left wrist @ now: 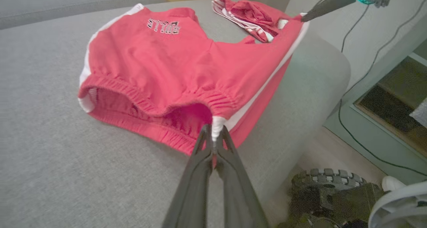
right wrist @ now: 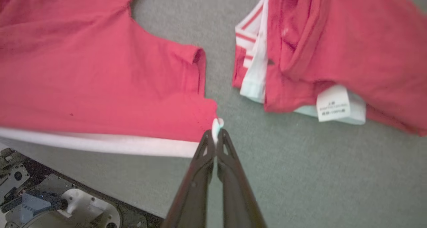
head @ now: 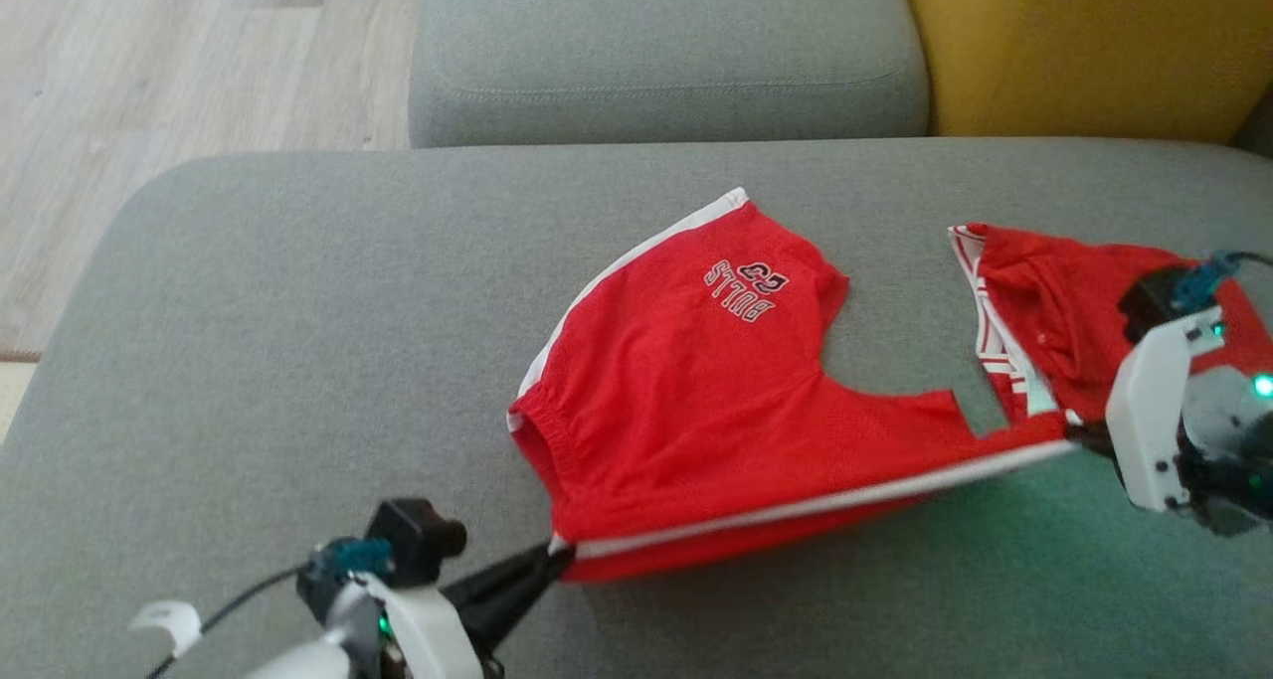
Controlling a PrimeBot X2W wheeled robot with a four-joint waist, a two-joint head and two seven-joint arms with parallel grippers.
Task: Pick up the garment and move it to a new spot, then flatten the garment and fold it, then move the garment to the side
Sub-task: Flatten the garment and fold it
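Note:
The garment (head: 696, 391) is a pair of red shorts with white side stripes and black lettering, lying on the grey seat cushion (head: 278, 361). My left gripper (head: 557, 555) is shut on the waistband corner at the white stripe (left wrist: 217, 123). My right gripper (head: 1079, 435) is shut on the leg hem corner of the same stripe (right wrist: 217, 124). The striped near edge is stretched taut between them, slightly raised off the cushion. In the left wrist view the garment (left wrist: 160, 71) spreads away from the left gripper (left wrist: 213, 134), with the right gripper (left wrist: 303, 19) at its far corner.
A second red garment (head: 1054, 301) with white trim and a label (right wrist: 333, 102) lies crumpled at the right. Behind are a grey back cushion (head: 666, 53) and a yellow cushion (head: 1084, 43). Wooden floor (head: 149, 83) lies to the left; my wheeled base (left wrist: 327, 188) and cables (left wrist: 350, 128) are below the cushion's edge.

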